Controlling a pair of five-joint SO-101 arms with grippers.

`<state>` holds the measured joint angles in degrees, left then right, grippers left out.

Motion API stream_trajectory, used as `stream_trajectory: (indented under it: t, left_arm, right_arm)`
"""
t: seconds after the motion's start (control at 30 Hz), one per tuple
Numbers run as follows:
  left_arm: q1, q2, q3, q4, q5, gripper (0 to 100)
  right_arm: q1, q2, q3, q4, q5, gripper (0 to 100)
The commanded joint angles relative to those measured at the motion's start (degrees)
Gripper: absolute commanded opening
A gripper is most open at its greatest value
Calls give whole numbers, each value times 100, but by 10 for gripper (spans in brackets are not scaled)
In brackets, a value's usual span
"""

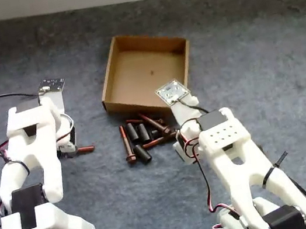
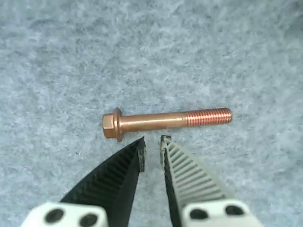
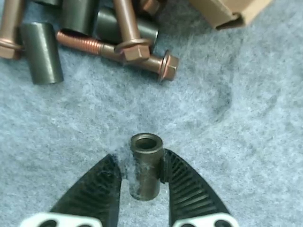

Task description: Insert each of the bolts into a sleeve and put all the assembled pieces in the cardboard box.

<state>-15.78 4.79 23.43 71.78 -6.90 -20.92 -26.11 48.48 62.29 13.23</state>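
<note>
Bolts (image 1: 127, 144): four piled, a fifth bolt (image 2: 165, 121) by narrowly parted left jaws; right jaws clamp one sleeve (image 3: 146, 165).

Just beyond left tool (image 2: 152, 142) tips, bolt (image 2: 165, 120): copper-toned metal, glossy, smooth shank, threaded end rougher. Its fingers (image 2: 118, 175): plastic, one black, one pale grey, ribbed inner faces, matt. Between right tool (image 3: 140, 158) fingers, sleeve (image 3: 146, 172): dark metal, smooth, dull sheen. Under both tools, counter (image 2: 71, 56) cover: grey cloth, felt-like, fuzzy, matt. Beyond right tool, cardboard box (image 3: 227, 12): brown, matt, raw-cut edges. Behind tools, arm shells (image 1: 34, 147): white plastic, smooth.
</note>
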Motion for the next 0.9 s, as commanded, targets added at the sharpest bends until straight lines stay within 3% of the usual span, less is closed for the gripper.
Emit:
stream_trajectory:
  t: [0.0, 0.17, 0.37, 0.6, 0.87]
  left_arm:
    - [84, -312, -233, -35, 563, 60]
    - [-92, -374, -303, -167, 2136, 65]
    - [-110, -312, -488, -211, 3402, 204]
    - [-110, -48, 119, -1029, 3473, 165]
    - [-110, 681, 286, -1090, 3429, 164]
  right_arm:
    - [-31, -251, -48, -40, 0, 4]
    - [-31, -251, 22, -40, 0, 4]
    - [-48, -251, 84, -66, 0, 4]
    - [-48, -251, 84, -75, 0, 4]
    - [-48, -251, 84, -75, 0, 4]
